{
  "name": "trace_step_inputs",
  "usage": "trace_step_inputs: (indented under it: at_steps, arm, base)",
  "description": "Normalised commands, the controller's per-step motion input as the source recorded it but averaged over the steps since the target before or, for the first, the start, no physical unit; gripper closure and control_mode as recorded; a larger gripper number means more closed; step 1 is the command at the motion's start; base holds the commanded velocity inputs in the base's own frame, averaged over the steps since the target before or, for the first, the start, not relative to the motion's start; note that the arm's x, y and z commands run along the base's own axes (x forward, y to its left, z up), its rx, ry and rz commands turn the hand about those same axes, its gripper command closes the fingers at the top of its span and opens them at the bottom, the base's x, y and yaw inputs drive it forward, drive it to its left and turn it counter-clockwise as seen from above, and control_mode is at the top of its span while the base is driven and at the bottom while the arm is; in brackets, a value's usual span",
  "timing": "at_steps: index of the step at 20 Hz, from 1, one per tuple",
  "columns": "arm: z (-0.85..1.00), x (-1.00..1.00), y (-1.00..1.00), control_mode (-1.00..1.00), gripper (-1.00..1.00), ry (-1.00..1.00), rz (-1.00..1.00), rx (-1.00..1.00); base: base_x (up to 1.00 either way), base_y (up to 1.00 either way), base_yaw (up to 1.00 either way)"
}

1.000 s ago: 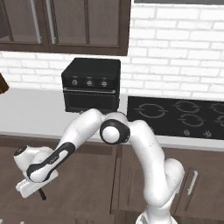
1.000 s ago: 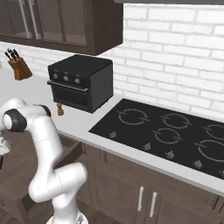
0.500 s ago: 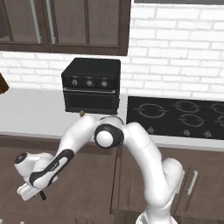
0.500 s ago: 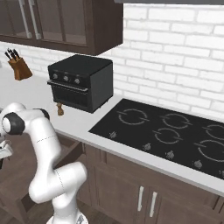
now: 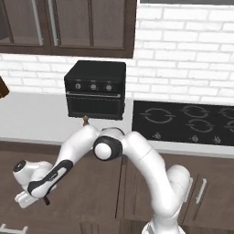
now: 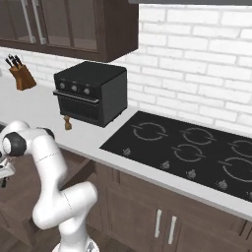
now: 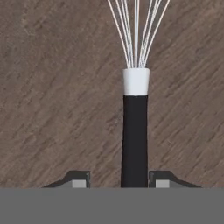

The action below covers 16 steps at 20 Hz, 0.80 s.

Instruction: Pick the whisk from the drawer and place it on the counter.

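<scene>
The whisk (image 7: 135,109) lies on the wooden floor of the drawer (image 7: 52,87). Its thin black handle runs up to a white collar, and the silver wires fan out past the top edge of the hand view. My gripper (image 7: 119,181) is open and straddles the handle's lower end; a gap shows between the left tip and the handle, while the right tip is close beside it. From the left base camera the gripper (image 5: 37,197) hangs low, below the pale counter (image 5: 27,121), in front of the dark cabinets. The hand (image 6: 4,171) sits at the far left over the open drawer (image 6: 44,184).
A black countertop oven (image 5: 95,89) stands on the counter with a small brown shaker (image 5: 85,119) in front of it. To the right lies the black stovetop (image 5: 187,121). A knife block (image 6: 20,76) stands at the far left. Wall cabinets hang above.
The arm has folded further down and to the left, carrying the hand lower into the drawer. The counter items have not moved.
</scene>
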Motion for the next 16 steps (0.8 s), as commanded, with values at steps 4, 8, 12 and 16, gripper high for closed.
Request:
trace_step_inputs:
  at_steps: [4,8,12,16]
  arm:
    - [-0.5,0.01,-0.07,-1.0,1.0,-0.02,0.0,0.0]
    - [-0.31,0.0,-0.16,-1.0,1.0,-0.05,0.01,0.0]
    - [0.06,-0.05,-0.06,-1.0,1.0,-0.08,0.01,0.02]
    - [0.78,-0.17,-0.23,-1.0,1.0,-0.24,0.0,0.08]
  base:
    - [0.0,0.0,0.0]
    - [0.0,0.0,0.0]
    - [0.0,0.0,0.0]
    - [0.0,0.0,0.0]
